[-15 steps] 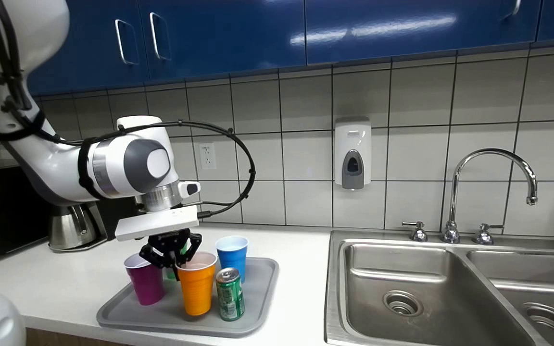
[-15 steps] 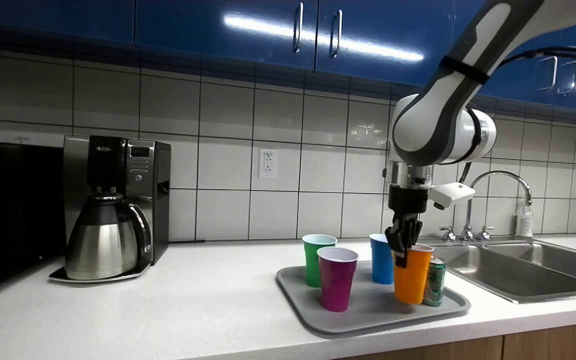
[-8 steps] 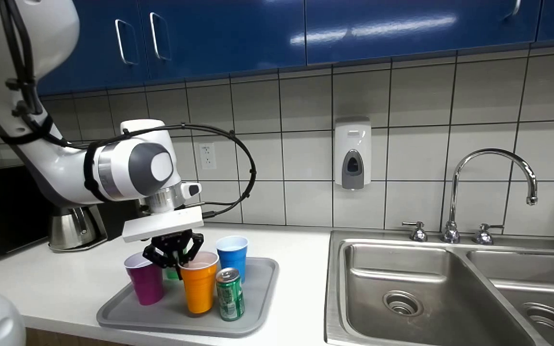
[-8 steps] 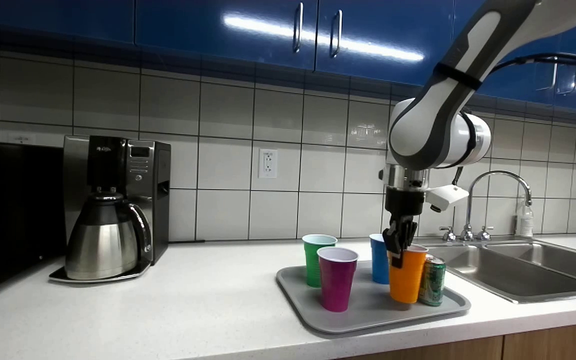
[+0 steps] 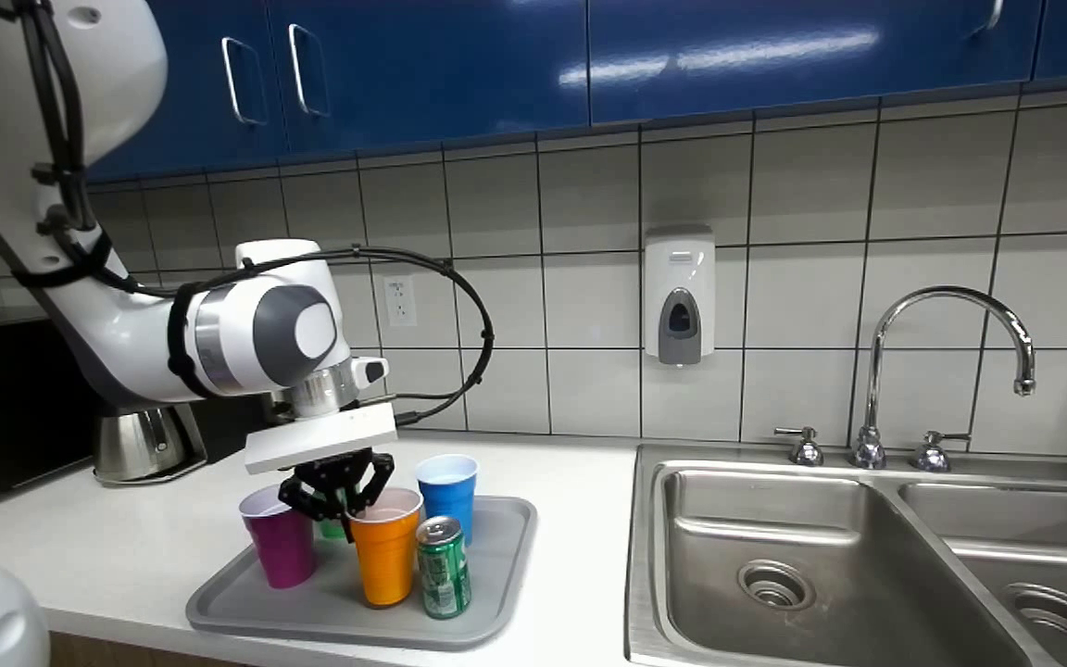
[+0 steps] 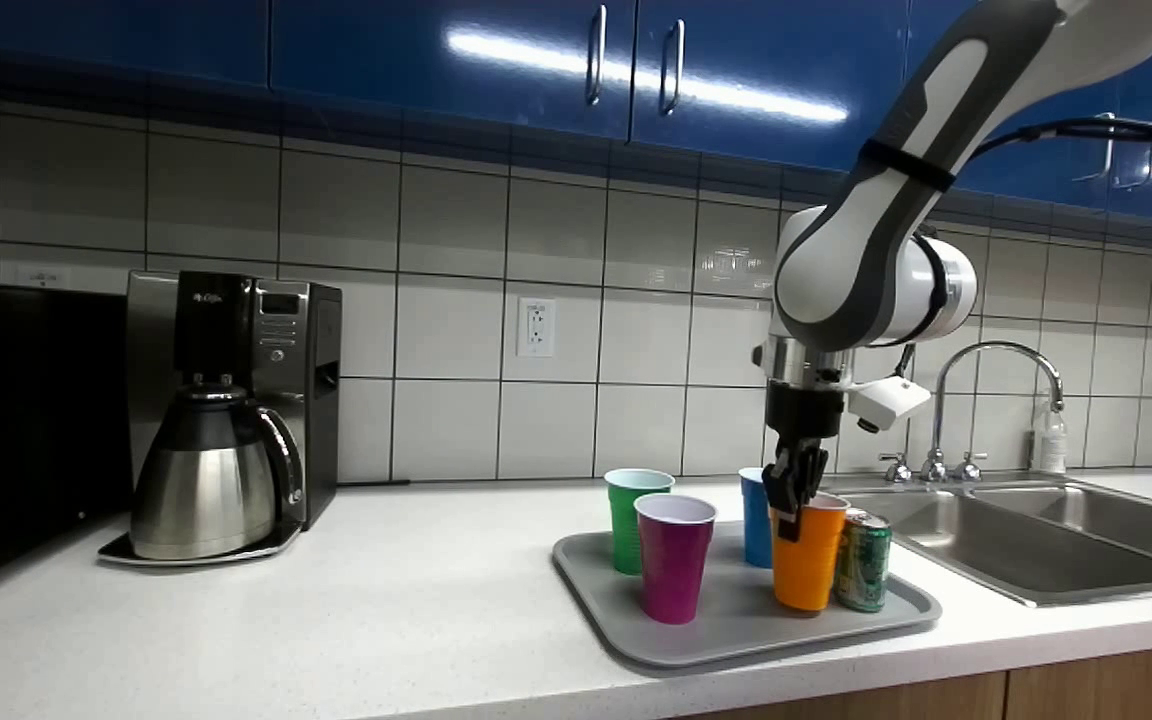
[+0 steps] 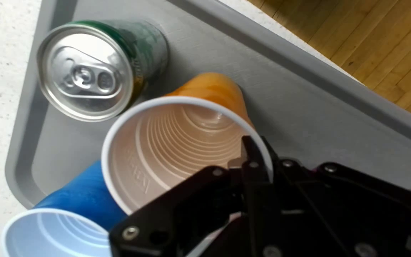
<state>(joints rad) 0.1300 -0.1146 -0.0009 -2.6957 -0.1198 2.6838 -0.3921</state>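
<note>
Beside the green can (image 5: 444,572), your fingers (image 7: 252,153) pinch the wall of the orange cup (image 5: 387,558), one in, one out, likely because its thin side fits between them. Its bottom touches the gray tray (image 6: 736,618).

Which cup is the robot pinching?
The orange cup. The gripper is shut on its rim; nothing grips the blue cup, green cup or purple cup.

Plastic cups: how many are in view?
4. The claw grips the orange cup by its rim; the blue cup stands behind it in both exterior views; the purple cup and the green cup stand on the tray, nearer the coffee maker. Nested ones could be hidden.
</note>
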